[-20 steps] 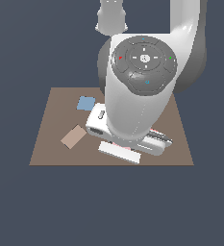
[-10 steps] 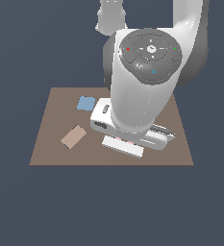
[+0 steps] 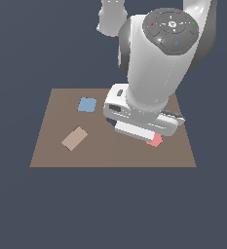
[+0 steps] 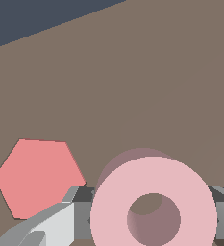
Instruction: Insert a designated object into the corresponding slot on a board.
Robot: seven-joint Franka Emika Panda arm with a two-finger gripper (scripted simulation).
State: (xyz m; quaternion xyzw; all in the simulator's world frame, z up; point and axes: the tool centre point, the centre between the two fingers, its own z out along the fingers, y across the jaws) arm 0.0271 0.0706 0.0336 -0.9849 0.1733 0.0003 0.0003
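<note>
In the wrist view the gripper was clamped on the pale-pink ring, 1 finger at each side of it; the ring hung just above the brown table; a red hexagon lay beside it; in the exterior view the arm hid the ring; a blue square and a tan block lay well apart.

Exterior view looks down from afar; wrist view hovers close; both share the red hexagon
</note>
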